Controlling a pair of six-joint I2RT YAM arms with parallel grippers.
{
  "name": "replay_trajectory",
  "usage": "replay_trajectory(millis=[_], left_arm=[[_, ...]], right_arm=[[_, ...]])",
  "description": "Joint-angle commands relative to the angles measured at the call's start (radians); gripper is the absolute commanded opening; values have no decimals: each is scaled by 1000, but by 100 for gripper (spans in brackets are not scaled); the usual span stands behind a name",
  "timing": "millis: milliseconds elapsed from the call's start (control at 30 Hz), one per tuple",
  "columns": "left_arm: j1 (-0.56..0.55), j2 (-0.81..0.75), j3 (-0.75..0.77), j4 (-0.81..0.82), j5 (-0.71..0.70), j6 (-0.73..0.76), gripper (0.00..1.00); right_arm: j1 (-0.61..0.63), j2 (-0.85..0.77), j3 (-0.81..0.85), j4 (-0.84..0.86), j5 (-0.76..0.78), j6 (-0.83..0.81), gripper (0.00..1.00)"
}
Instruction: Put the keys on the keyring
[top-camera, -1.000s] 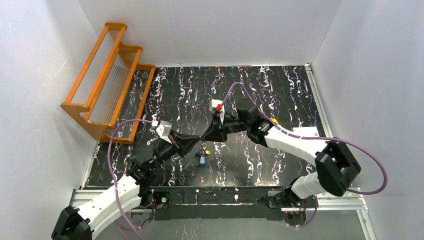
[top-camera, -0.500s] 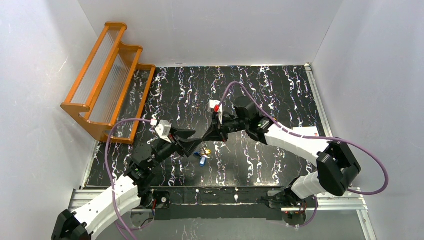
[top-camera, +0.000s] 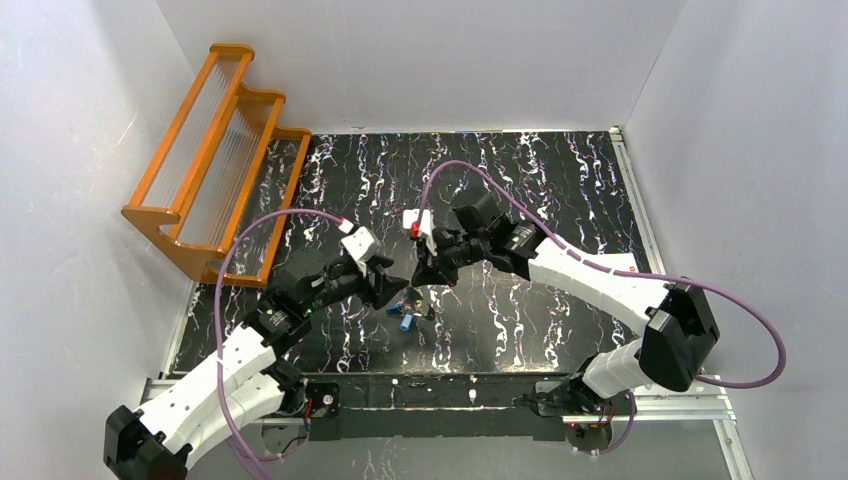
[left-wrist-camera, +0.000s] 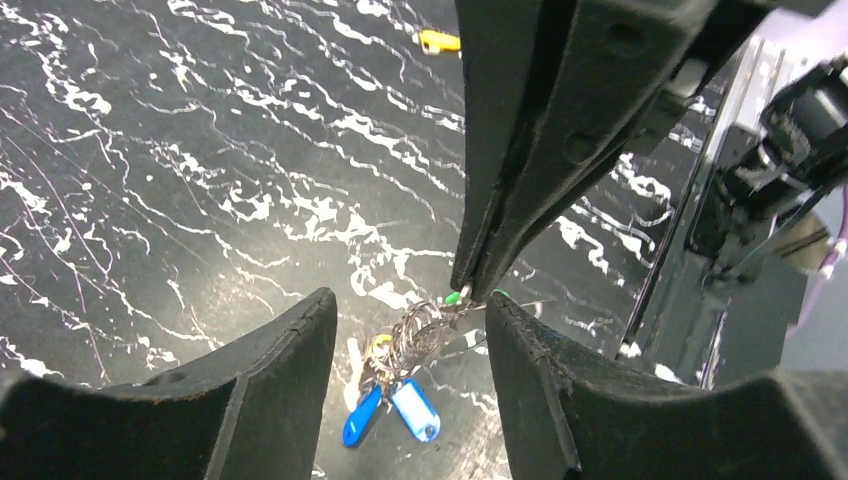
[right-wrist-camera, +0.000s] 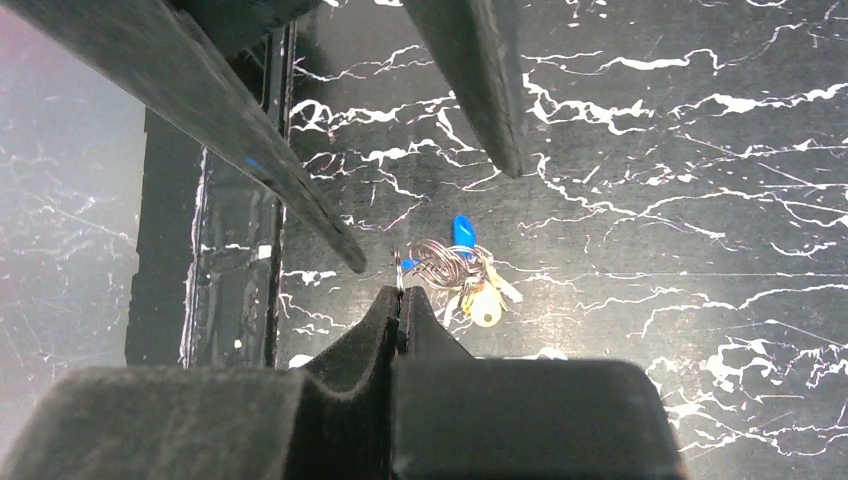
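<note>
The keyring (left-wrist-camera: 428, 335) is a tangle of thin wire rings hanging a little above the black mat. Two blue tags (left-wrist-camera: 415, 408) dangle below it, and a green key head (left-wrist-camera: 455, 297) shows at its top. My right gripper (right-wrist-camera: 400, 292) is shut on a thin wire of the keyring (right-wrist-camera: 448, 262); a blue key (right-wrist-camera: 462, 230) and a pale yellow key (right-wrist-camera: 485, 310) hang from it. My left gripper (left-wrist-camera: 410, 300) stands open, its fingers on either side of the bundle without touching it. From above, both grippers meet over the bundle (top-camera: 405, 310) at mid-table.
An orange rack (top-camera: 215, 160) stands at the back left of the mat. A small yellow-orange piece (left-wrist-camera: 437, 41) lies on the mat beyond the grippers. White walls close in the mat on three sides.
My left gripper has opened and let go of the bundle, and its wrist has swung up and to the right. My right gripper has shut on the ring and shifted slightly left.
</note>
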Motion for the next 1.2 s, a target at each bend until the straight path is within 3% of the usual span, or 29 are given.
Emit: replay_trajectory(millis=[0,133,400,600,833,1000,1167], left_arm=[[1,12,44,-129,63,109,53],[0,43,33,-110,115,96,47],[0,102,16,-58,188,74,26],[0,129,13,-26,208,43,1],[0,81,-32,39,172,9,0],[0,18,-89,111,121,-51,0],[0,-28,-151,202,89,-124,0]], right_arm=[[50,12,77,-95,64,-70,1],[66,10,79,-81,47,-60,1],[78,9,82,-65,36,-53,1],[78,5,78,-61,36,-54,1],[77,-19,39,-3,40,-38,1],[42,-63,-4,100,-7,51,48],[-3,-118,-46,200,-56,116,61]])
